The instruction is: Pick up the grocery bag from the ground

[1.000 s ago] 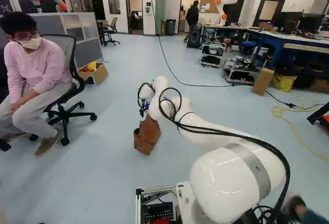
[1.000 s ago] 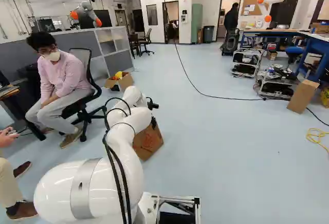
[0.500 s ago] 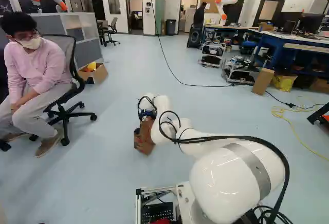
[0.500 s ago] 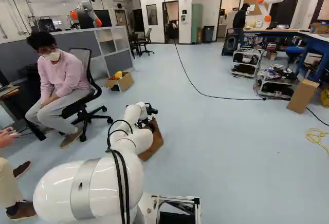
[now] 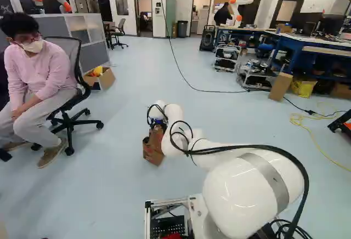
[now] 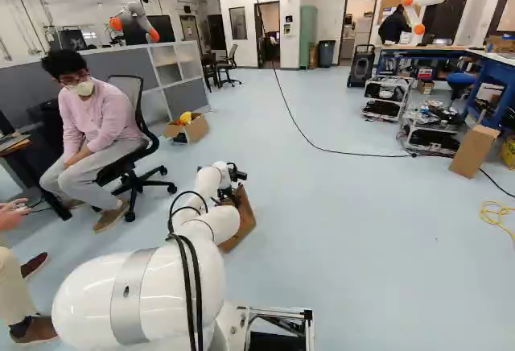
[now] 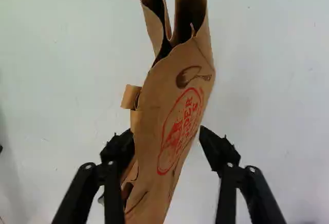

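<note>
The brown paper grocery bag (image 5: 153,148) is on the pale blue floor (image 5: 126,189), near the middle of the scene and a little left in the left base view. The white arm (image 5: 241,189) reaches out to it, with the end effector (image 5: 158,123) down at the bag's upper part. In the wrist view the end effector (image 7: 165,132) stands wide, its black fingers on either side of the creased bag; the bag lies between them without a clear squeeze from both sides. The bag's folded, gaping paper edges extend ahead of the fingertips, and a short paper flap (image 7: 131,96) juts from one side.

Far left of the bag, an open cardboard box (image 5: 103,80) rests on the floor near an office chair (image 5: 67,119). At the far right, an upright cardboard box (image 5: 281,86) stands near a yellow cable (image 5: 313,135).
</note>
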